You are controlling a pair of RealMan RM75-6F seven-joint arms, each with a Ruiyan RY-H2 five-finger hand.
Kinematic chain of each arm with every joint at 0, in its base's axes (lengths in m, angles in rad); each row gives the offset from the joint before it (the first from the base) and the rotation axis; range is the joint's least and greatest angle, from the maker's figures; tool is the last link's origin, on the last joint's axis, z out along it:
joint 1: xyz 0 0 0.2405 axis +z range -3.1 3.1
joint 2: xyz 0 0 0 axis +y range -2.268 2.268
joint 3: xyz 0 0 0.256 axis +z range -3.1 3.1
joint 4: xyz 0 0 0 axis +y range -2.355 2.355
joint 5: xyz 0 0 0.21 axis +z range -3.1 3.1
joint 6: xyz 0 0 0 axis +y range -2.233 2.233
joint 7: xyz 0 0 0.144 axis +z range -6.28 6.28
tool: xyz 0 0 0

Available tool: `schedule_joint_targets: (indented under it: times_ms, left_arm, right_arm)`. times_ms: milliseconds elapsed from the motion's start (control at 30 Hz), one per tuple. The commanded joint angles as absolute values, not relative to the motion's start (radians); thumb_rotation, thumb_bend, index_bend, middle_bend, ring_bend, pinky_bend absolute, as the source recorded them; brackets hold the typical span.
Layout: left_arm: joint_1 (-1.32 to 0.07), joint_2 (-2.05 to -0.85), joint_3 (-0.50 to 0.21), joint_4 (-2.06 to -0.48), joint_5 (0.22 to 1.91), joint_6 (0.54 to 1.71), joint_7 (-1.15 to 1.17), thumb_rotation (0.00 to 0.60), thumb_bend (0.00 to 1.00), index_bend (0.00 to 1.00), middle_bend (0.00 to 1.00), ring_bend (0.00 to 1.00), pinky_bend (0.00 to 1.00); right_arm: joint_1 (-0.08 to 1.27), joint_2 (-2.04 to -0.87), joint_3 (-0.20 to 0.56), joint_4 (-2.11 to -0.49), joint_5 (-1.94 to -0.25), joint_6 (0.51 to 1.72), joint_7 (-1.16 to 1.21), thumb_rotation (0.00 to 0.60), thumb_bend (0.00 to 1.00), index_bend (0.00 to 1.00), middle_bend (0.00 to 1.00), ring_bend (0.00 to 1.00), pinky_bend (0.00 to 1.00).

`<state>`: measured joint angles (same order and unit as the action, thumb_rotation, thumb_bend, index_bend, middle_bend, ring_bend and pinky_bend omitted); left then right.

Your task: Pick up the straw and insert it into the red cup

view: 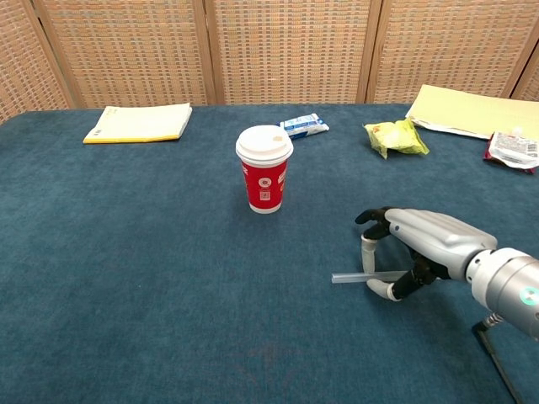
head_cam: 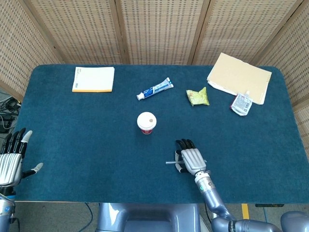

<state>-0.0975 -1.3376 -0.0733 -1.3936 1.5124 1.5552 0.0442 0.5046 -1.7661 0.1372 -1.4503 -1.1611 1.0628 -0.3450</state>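
Note:
The red cup (head_cam: 146, 122) (view: 264, 178) with a white lid stands upright mid-table. A thin clear straw (head_cam: 171, 163) (view: 348, 277) lies low on the blue cloth, near the front and to the right of the cup. My right hand (head_cam: 191, 158) (view: 423, 242) is arched over the straw's right end, pinching it between a finger and the thumb; the left end sticks out free. My left hand (head_cam: 11, 158) hovers past the table's left front corner with fingers spread and nothing in them. It shows only in the head view.
A yellow-edged notepad (head_cam: 93, 79) lies at the back left. A toothpaste tube (head_cam: 155, 89), a green snack bag (head_cam: 198, 96), a tan folder (head_cam: 239, 77) and a small packet (head_cam: 241, 104) line the back and right of the blue table (head_cam: 87, 145).

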Motion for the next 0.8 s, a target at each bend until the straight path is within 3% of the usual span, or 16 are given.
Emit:
schedule_joint_targets:
  times_ms: [33, 300, 533, 800]
  left_arm:
    - [-0.097, -1.336, -0.075, -1.393, 1.510, 1.555, 0.040, 0.600, 0.05, 0.00, 0.00, 0.00, 0.00]
    - [-0.100, -1.339, -0.073, -1.383, 1.507, 1.546, 0.036, 0.600, 0.05, 0.00, 0.00, 0.00, 0.00]
    - [-0.102, -1.341, -0.076, -1.382, 1.508, 1.549, 0.030, 0.600, 0.05, 0.00, 0.00, 0.00, 0.00]
    - [-0.111, -1.350, -0.076, -1.378, 1.501, 1.532, 0.040, 0.600, 0.05, 0.00, 0.00, 0.00, 0.00]
  right_arm:
    - [0.502, -1.737, 0.169, -1.497, -1.167, 1.069, -0.278, 0.600, 0.58, 0.59, 0.19, 0.00, 0.00]
    - [0.499, -1.634, 0.289, -1.627, -1.198, 1.111, -0.082, 0.600, 0.58, 0.59, 0.19, 0.00, 0.00]
    - [0.518, -1.564, 0.437, -1.711, -1.249, 1.161, 0.157, 0.600, 0.58, 0.60, 0.20, 0.00, 0.00]
    - [0.543, -1.563, 0.585, -1.792, -1.180, 1.165, 0.489, 0.600, 0.58, 0.61, 0.21, 0.00, 0.00]
